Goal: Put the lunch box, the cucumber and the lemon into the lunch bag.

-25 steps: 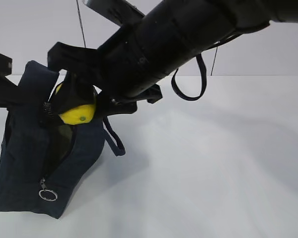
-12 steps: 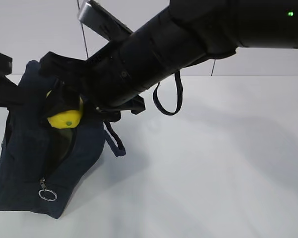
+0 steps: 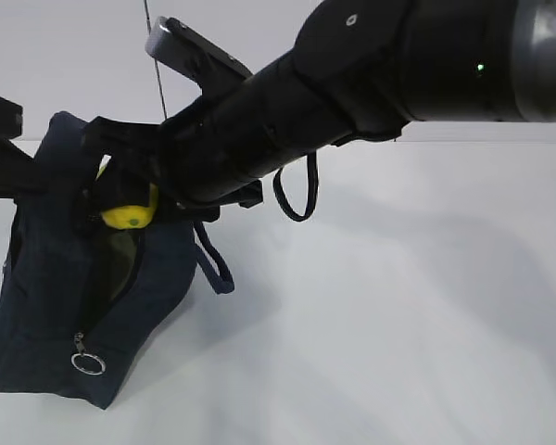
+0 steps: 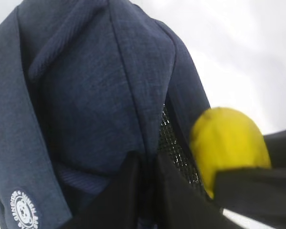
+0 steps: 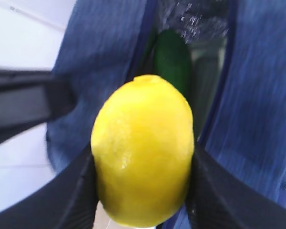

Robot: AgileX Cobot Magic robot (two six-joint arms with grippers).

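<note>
A: Right hand: closed on the lemon, one finger at 9 o'clock of it, one at 3. Left hand: pinched shut on the lunch bag fabric, holding the mouth apart.

B: Location of the lemon?

A: At the bag's opening. Cucumber: already inside, at 12 o'clock of the lemon in the right wrist view. Lunch box: pale shape beside it, identity unconfirmed.

B: Step in hand?

A: Probably the last item. Next move calls for lowering through the gap, then spreading the fingers.
</note>
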